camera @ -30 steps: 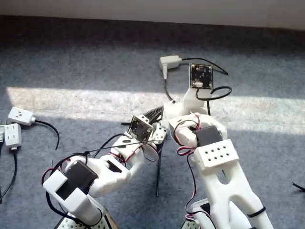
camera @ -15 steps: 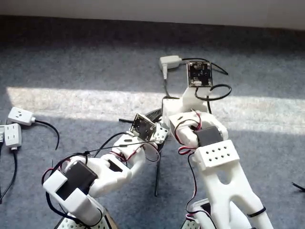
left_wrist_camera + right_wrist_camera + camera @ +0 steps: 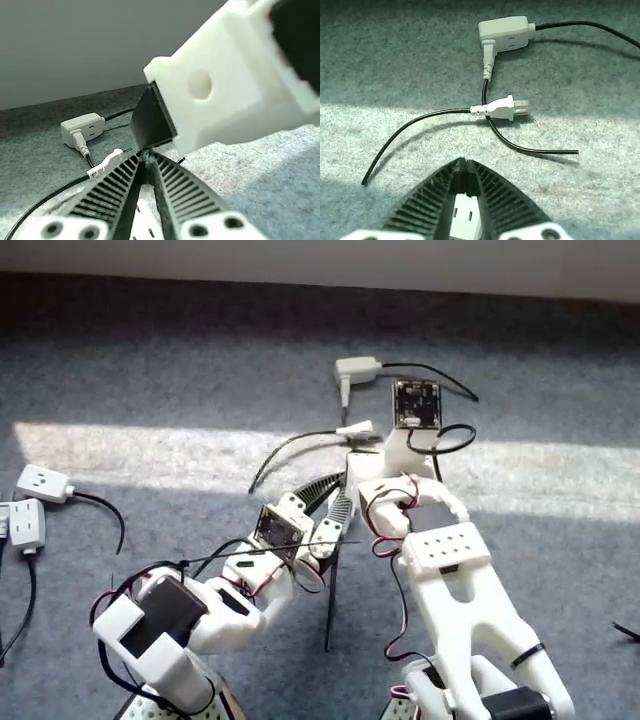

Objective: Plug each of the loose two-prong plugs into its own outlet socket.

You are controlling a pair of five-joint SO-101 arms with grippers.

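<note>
A loose white two-prong plug [image 3: 500,108] lies on the grey carpet, its black cord [image 3: 415,124] trailing off to one side. In the high view this plug [image 3: 358,428] sits just beyond my right gripper [image 3: 368,448]. Farther on lies a white outlet block [image 3: 504,34] with another plug [image 3: 488,57] seated in its end. My right gripper [image 3: 465,162] is shut, tips touching, a short way back from the loose plug. My left gripper [image 3: 145,156] is also shut and points at the right arm's white body [image 3: 240,85]. The left wrist view also shows the outlet block [image 3: 82,129] and loose plug [image 3: 105,164].
Two more white outlet blocks [image 3: 45,482] [image 3: 27,523] with black cords lie at the far left. The seated plug's short cord [image 3: 535,150] ends on the carpet. A straight black cord piece [image 3: 330,600] runs between the arms. My left gripper [image 3: 340,490] sits close beside the right arm.
My right arm has barely shifted; the loose plug and its curved cord now lie farther forward, on carpet that was bare before. My left gripper has shifted back and left.
</note>
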